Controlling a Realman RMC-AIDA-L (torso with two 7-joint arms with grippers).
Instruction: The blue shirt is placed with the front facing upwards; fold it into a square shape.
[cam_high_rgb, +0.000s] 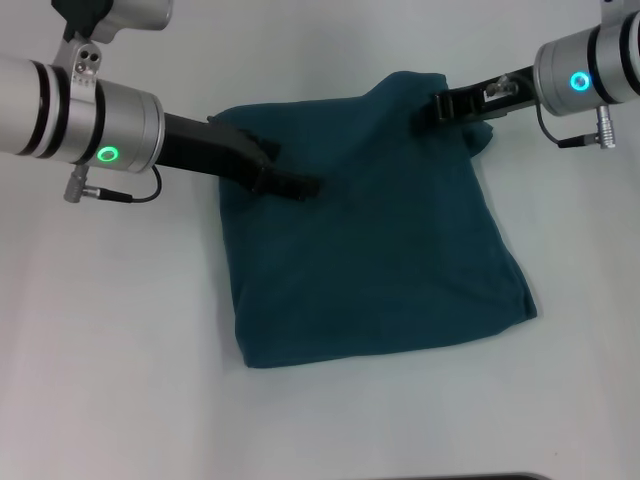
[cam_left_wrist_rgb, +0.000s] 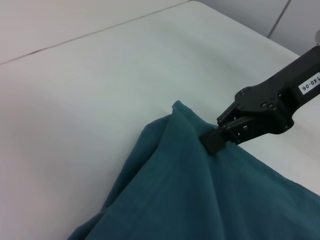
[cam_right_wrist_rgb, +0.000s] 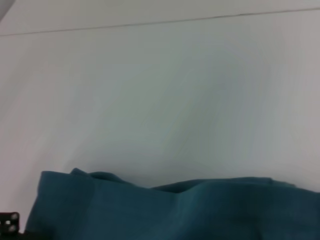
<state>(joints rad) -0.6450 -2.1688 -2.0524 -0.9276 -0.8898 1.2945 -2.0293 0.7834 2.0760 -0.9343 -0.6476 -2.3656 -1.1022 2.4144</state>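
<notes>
Shirt (cam_high_rgb: 380, 260): folded into a rough square, lying flat in the middle of the tabletop (cam_high_rgb: 110, 380); no lettering shows.
Orientation: sides run slightly skewed, near edge rising toward the right; no clear long axis.
Far right corner: lifted into a peak, raised off the tabletop.
Right gripper (cam_left_wrist_rgb: 216, 139): at that raised corner, fingers closed, pinching the cloth.
Left gripper (cam_high_rgb: 300, 187): over the shirt's far left part, black fingers spread wide open above the fabric; no cloth is caught between them.
</notes>
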